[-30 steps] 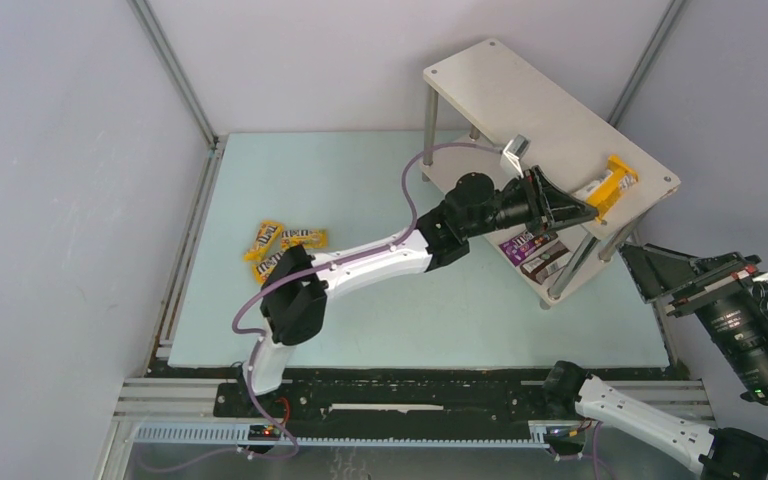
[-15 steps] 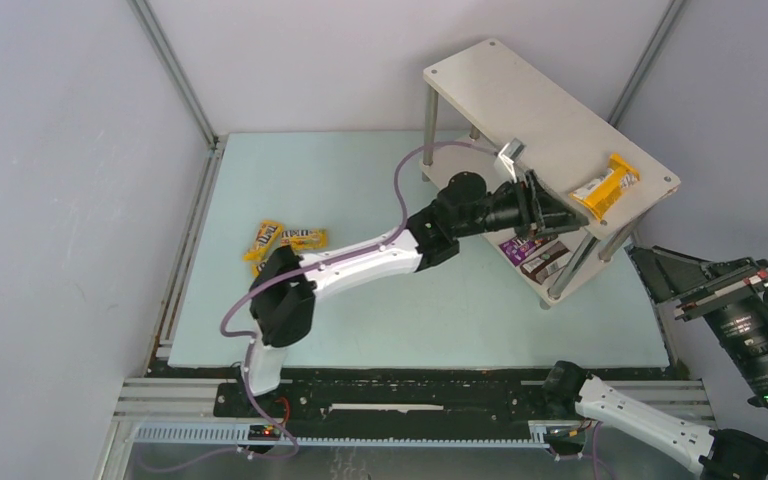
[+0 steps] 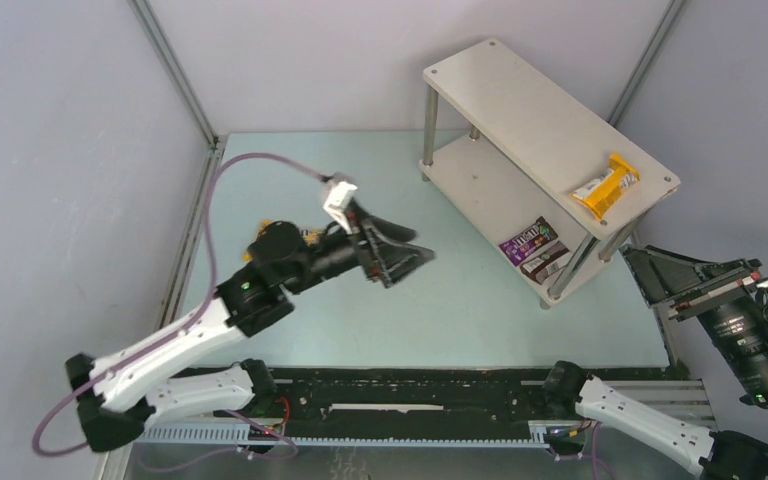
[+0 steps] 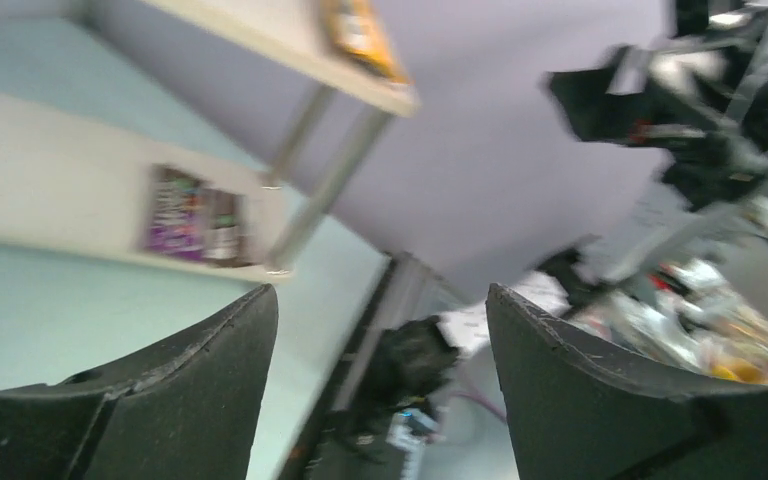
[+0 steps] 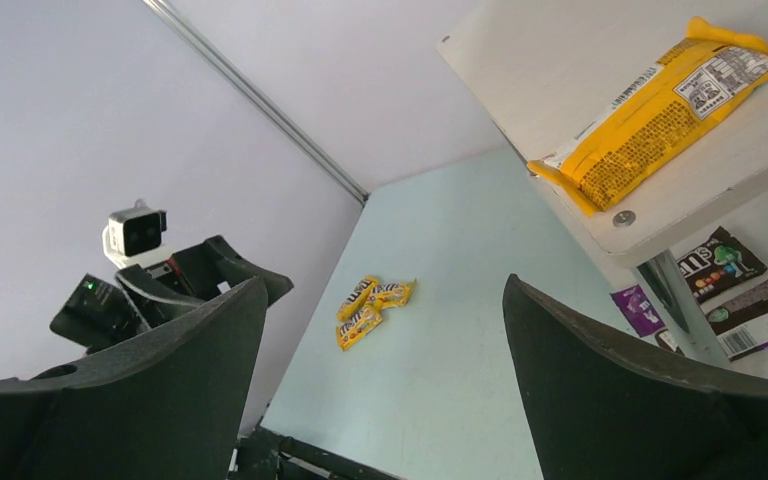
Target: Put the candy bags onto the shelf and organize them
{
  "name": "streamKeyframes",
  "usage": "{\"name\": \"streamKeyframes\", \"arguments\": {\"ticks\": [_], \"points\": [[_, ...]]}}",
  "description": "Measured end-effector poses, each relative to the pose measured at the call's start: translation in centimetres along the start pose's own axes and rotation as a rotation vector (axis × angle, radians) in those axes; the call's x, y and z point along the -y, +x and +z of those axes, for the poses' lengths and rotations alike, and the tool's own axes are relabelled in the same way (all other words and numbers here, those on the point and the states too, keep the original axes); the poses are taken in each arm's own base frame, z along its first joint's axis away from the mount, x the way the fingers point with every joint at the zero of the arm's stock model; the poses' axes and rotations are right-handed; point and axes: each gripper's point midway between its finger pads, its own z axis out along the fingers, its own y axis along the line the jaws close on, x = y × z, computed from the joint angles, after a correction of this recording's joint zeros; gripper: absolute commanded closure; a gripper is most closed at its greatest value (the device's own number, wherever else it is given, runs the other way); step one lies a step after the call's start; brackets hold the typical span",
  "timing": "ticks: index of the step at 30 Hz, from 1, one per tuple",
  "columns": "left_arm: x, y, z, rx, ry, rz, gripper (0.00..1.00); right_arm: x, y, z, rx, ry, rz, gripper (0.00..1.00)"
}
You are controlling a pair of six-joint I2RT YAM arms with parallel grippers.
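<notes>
One yellow candy bag (image 3: 605, 187) lies on the top board of the white shelf (image 3: 520, 95). On the lower board a purple bag (image 3: 525, 238) lies next to a dark brown bag (image 3: 547, 260). Three more yellow bags (image 5: 375, 305) are heaped on the table, and in the top view my left arm mostly hides them. My left gripper (image 3: 410, 265) hovers open and empty over the table's middle, pointing toward the shelf. Off the table's right edge my right gripper (image 3: 650, 275) is open too, with nothing held.
Silver legs (image 3: 429, 125) carry the shelf at the far right of the pale green table (image 3: 480, 310). Grey walls with metal frame posts (image 3: 172, 70) close in the back and sides. A purple cable (image 3: 250, 160) loops above the left arm.
My left arm has pulled back from the shelf to the left over the table, and its jaws have opened. The yellow bag stays on the top board. The right arm barely moved.
</notes>
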Motion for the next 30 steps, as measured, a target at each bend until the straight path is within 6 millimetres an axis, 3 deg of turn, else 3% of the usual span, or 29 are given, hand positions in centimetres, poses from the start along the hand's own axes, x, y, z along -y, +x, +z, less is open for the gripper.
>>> {"name": "streamKeyframes", "arguments": {"ticks": [2,6,8,11,14,16,21,27,30], "points": [[-3.4,-0.5,-2.9,0.052,-0.126,0.037,0.17,-0.1,0.2,0.2,-0.001,-0.003,-0.001,0.03],[-12.9,1.1,-8.8,0.081,-0.514,0.016,0.07,-0.2,1.0,0.9,-0.014,-0.001,-0.01,0.03],[-18.7,2.4,-13.1,0.097,-0.772,-0.04,0.03,-0.1,1.6,1.3,-0.024,0.004,-0.018,0.03],[-23.9,3.5,-19.7,0.21,-1.037,-0.15,0.0,0.2,2.3,1.7,-0.037,0.013,-0.03,0.03],[-26.3,3.5,-25.4,0.422,-1.194,-0.241,0.0,0.1,2.4,1.7,-0.039,0.013,-0.031,0.03],[-27.0,3.1,-28.0,0.548,-1.266,-0.261,0.0,0.1,2.4,1.7,-0.04,0.011,-0.031,0.03],[-29.7,2.8,-33.1,0.716,-1.495,-0.309,0.0,0.0,2.5,1.7,-0.045,0.003,-0.029,0.04],[-33.5,5.5,-38.9,0.758,-1.759,-0.484,0.0,0.0,3.1,1.9,-0.061,0.005,-0.029,0.04],[-34.8,6.8,-40.3,0.764,-1.816,-0.573,0.0,0.0,3.4,2.0,-0.07,0.004,-0.031,0.04]]}}
